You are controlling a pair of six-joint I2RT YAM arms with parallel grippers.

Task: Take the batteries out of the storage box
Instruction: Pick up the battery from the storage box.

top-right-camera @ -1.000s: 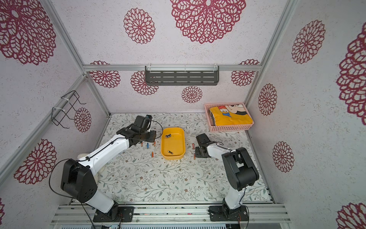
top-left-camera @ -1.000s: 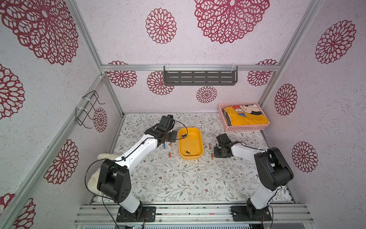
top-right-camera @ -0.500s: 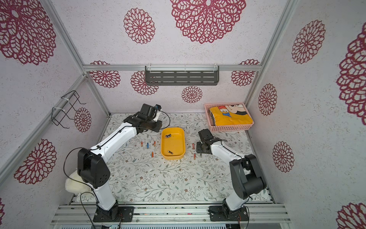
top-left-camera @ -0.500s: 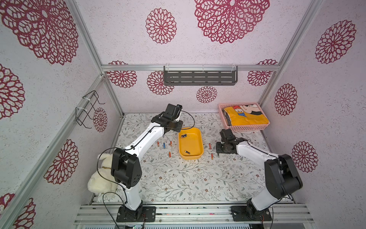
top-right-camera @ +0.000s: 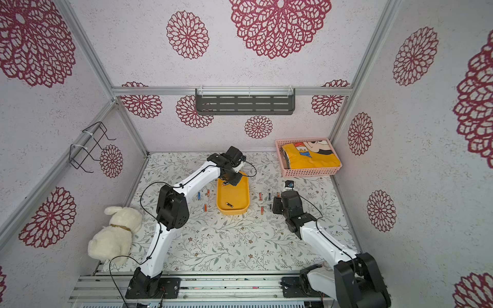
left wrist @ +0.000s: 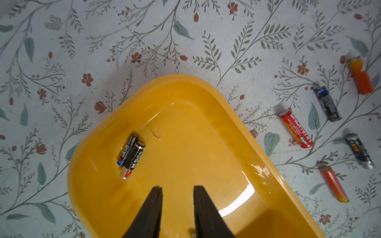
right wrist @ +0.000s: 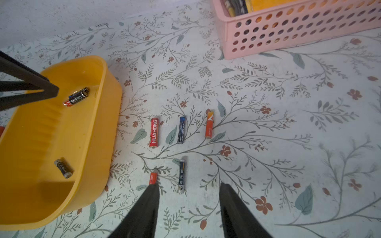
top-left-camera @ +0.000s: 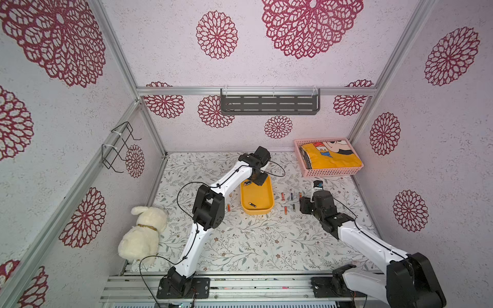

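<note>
The storage box (top-left-camera: 262, 190) is a shallow yellow-orange tray in mid-table, seen in both top views (top-right-camera: 240, 192). Two batteries (left wrist: 132, 154) lie side by side at its far end, and one battery (right wrist: 63, 168) lies at its near end. My left gripper (left wrist: 177, 187) hangs over the far end of the box (left wrist: 206, 134), open, with nothing between its fingers. My right gripper (right wrist: 188, 185) is open above the table to the right of the box (right wrist: 41, 134). Several batteries (right wrist: 154, 133) lie in rows just ahead of it. More batteries (top-right-camera: 205, 208) lie left of the box.
A pink lattice basket (top-left-camera: 330, 173) with yellow cloth stands at the back right. A white plush animal (top-left-camera: 144, 234) sits at the front left by the wall. A grey shelf (top-left-camera: 269, 105) hangs on the back wall and a wire rack (top-left-camera: 117, 146) on the left wall.
My left gripper swung right from beside the box to over its far end, and its jaws narrowed. My right gripper's jaws widened and it drew back from the batteries on the table.
</note>
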